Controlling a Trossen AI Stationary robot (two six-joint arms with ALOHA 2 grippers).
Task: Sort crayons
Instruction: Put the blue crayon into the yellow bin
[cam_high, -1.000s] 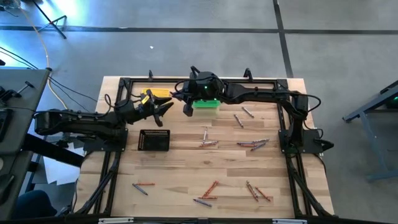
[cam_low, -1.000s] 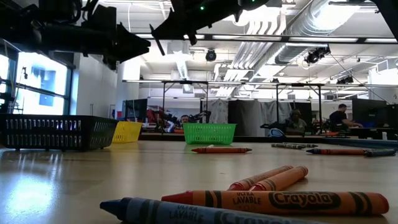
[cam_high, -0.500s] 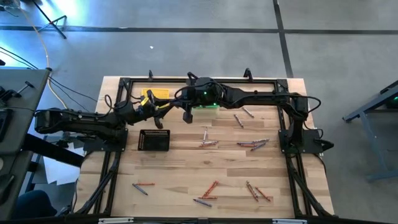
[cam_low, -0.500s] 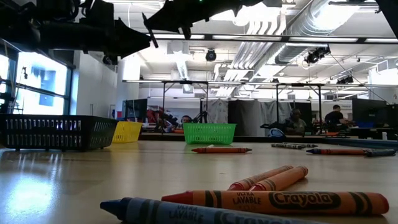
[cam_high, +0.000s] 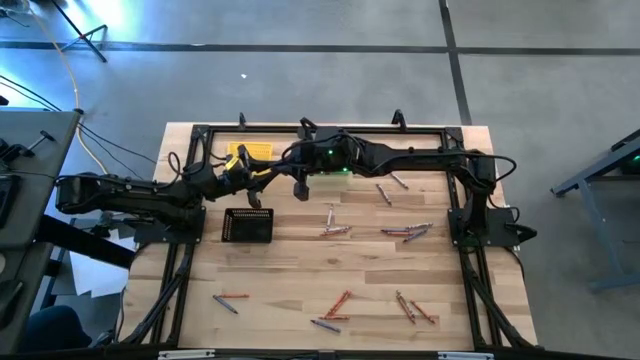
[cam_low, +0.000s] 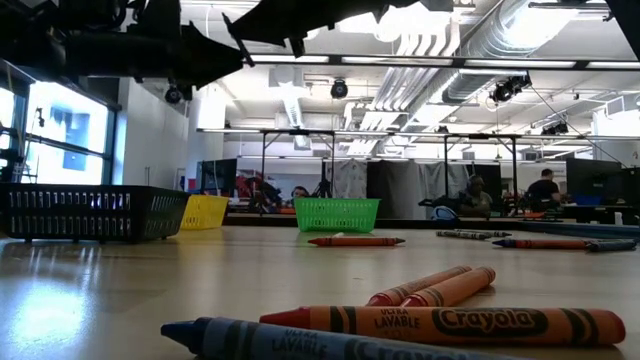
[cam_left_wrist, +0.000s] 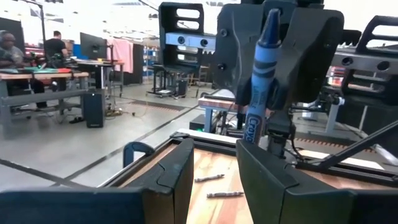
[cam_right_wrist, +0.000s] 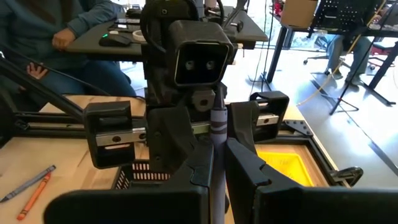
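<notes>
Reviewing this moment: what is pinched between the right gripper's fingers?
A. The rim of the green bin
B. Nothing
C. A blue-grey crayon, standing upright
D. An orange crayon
C. In the right wrist view the right gripper is closed on a blue-grey crayon that stands up between its fingers; the left wrist view shows the same crayon held upright in front of the open left gripper.

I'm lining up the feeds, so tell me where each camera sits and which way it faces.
High: overhead, straight down; both arms, left gripper, right gripper.
Low: table height, across crayons into the room; arms overhead.
Left wrist: past its fingers at the blue crayon.
Right wrist: past its fingers, gripping it.
Shared: both wrists see that crayon.
</notes>
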